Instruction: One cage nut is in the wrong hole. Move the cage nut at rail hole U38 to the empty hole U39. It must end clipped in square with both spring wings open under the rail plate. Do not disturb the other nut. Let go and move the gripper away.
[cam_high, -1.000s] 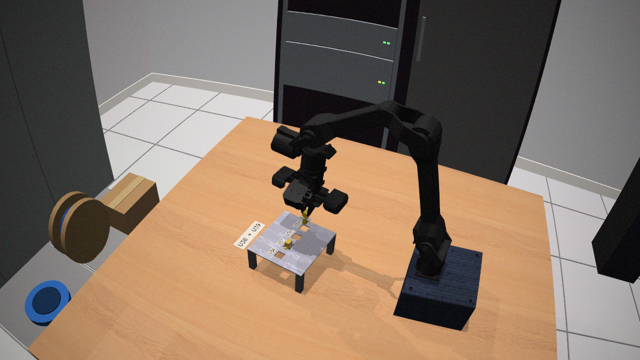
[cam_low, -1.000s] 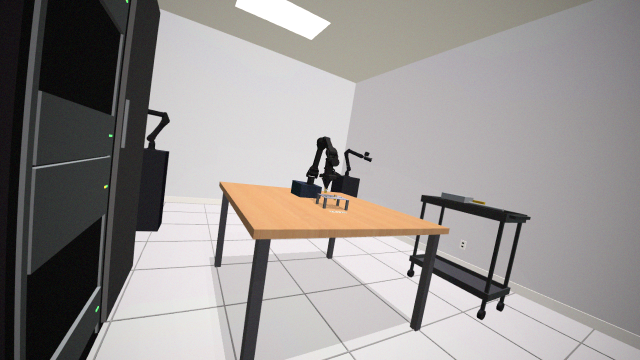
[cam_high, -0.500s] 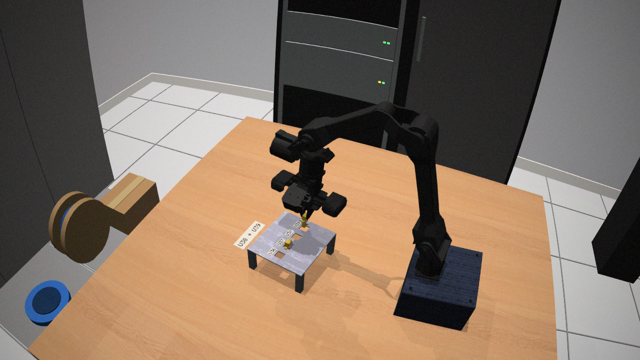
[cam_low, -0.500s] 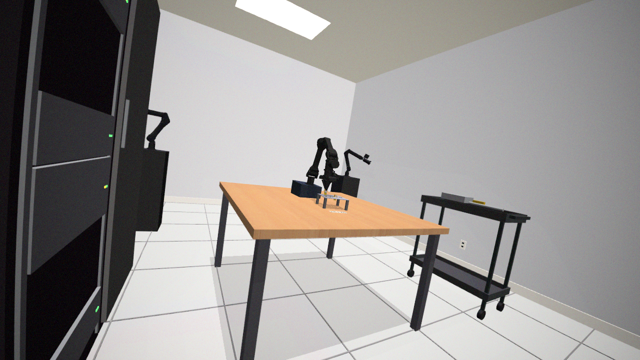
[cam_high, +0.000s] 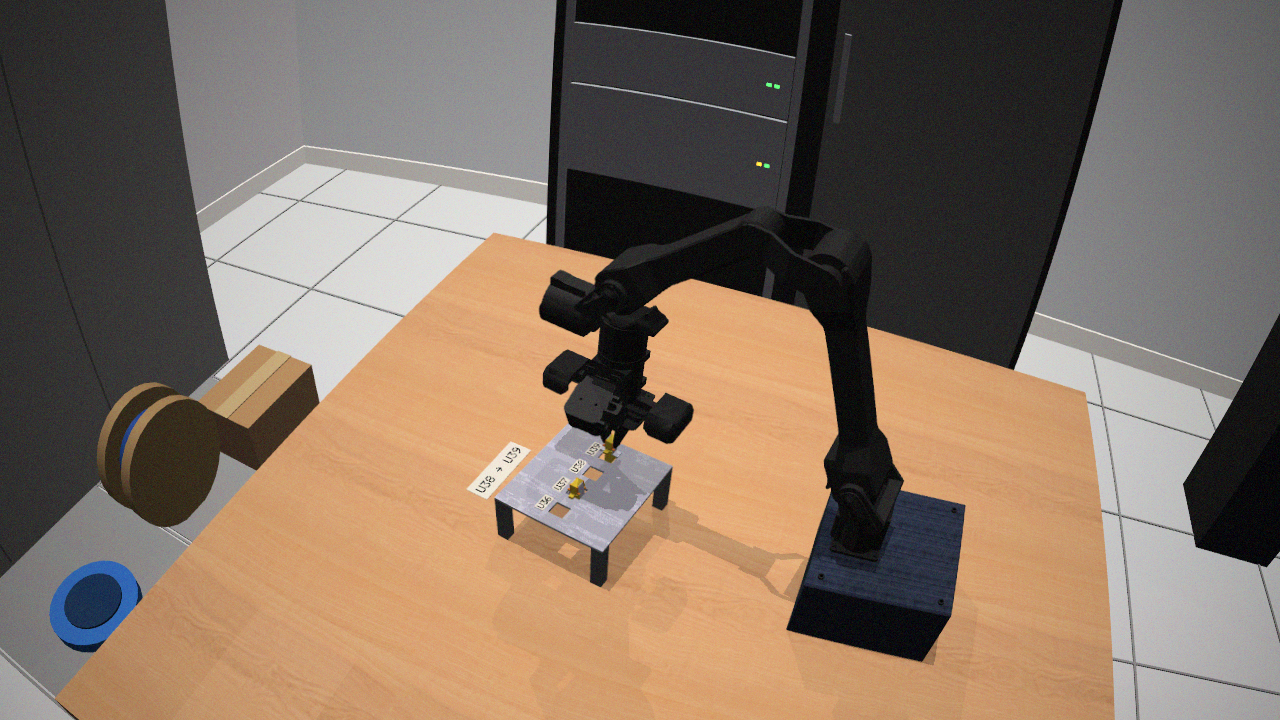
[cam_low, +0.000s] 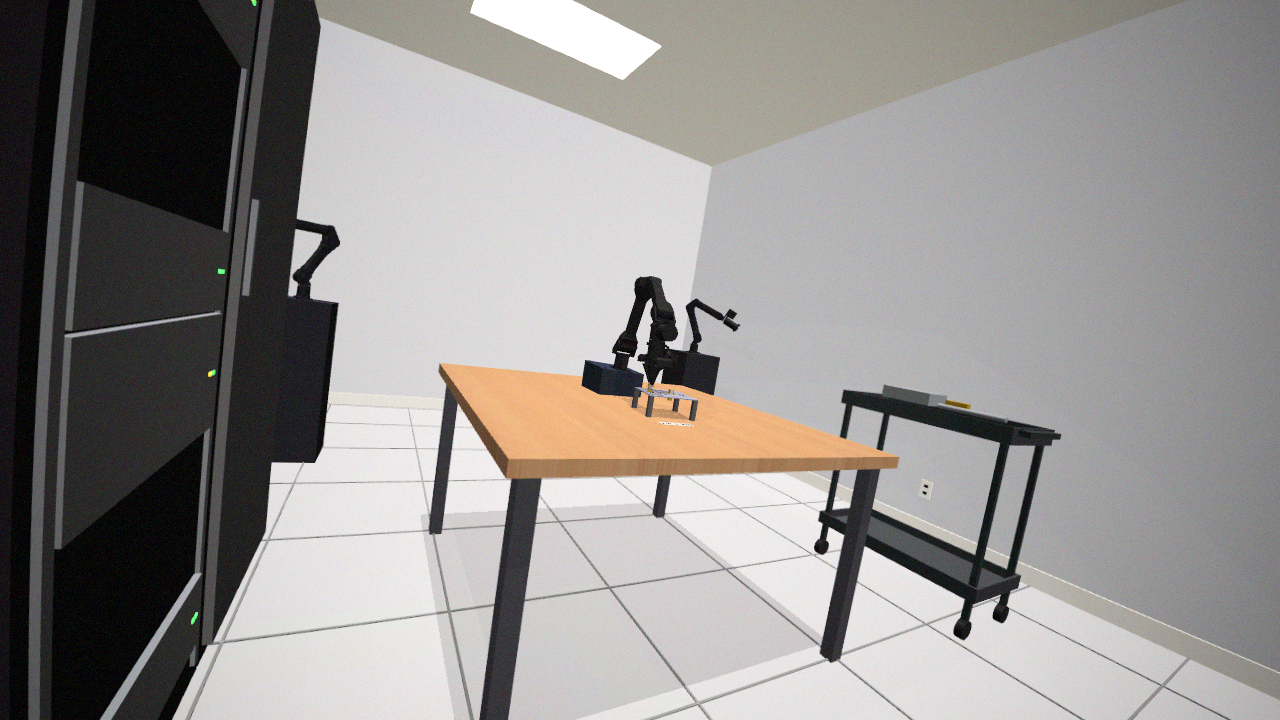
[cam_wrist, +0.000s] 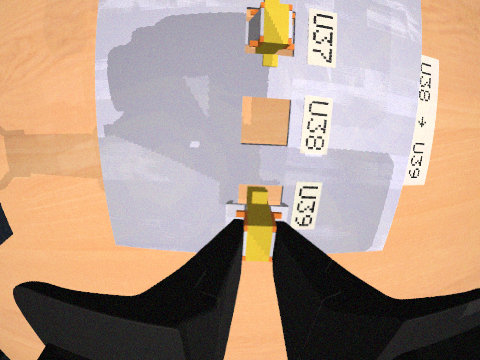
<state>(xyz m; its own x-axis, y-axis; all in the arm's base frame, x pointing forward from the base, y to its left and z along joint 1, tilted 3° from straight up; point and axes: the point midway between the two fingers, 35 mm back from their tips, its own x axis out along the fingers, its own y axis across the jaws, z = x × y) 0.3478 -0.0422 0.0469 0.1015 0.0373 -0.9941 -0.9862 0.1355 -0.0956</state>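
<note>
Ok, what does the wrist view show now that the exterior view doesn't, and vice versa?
Only wrist: readable hole labels U37, U38 and U39, and open hole U38.
Only exterior: the wheeled cart and the ceiling light.
Both: the rail plate, the wooden table and the paper note.

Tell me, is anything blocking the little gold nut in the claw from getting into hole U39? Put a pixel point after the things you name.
Nothing visible is in the way. The claw (cam_high: 612, 440) (cam_wrist: 258, 230) grips the gold nut (cam_high: 610, 446) (cam_wrist: 259, 243) right by hole U39 (cam_wrist: 276, 194). The other nut (cam_high: 575, 488) (cam_wrist: 276, 25) sits at U37, beyond hole U38 (cam_high: 593, 473) (cam_wrist: 265, 121).
</note>
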